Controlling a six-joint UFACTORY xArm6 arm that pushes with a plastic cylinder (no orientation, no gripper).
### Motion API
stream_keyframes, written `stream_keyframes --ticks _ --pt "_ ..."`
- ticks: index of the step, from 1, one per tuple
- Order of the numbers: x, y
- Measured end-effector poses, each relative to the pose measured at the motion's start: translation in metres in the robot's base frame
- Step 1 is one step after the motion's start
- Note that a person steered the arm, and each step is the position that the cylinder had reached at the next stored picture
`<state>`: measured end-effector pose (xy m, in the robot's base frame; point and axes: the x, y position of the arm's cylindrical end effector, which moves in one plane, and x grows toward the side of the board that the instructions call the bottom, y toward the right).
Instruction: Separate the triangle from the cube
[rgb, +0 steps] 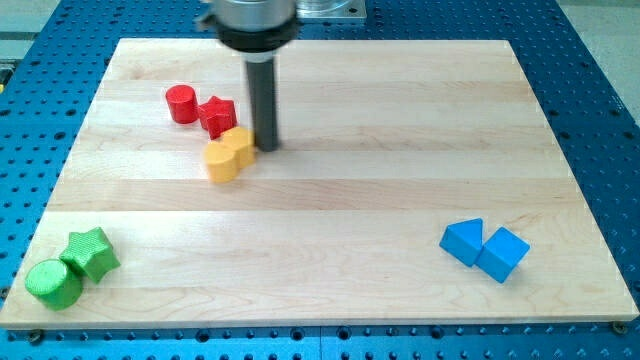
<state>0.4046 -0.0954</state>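
Note:
A blue triangle and a blue cube lie touching each other at the view's lower right of the wooden board. My tip is at the view's upper left, far from both. It stands right beside a yellow hexagonal block, on that block's right edge.
A red cylinder and a red star sit just left of the rod. A green star and a green cylinder lie at the lower left corner. Blue perforated table surrounds the board.

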Motion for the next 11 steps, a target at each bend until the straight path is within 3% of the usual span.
stream_keyframes --ticks 1,2,3,4,5,6,8,9,10,11 --pt "0.022 -0.016" --pt "0.084 0.066" --pt "0.195 0.128" --pt "0.214 0.177" --pt "0.205 0.238" --pt "0.193 0.246" --pt "0.059 0.246" --pt "0.059 0.250" --pt "0.021 0.264" --pt "0.017 0.264"
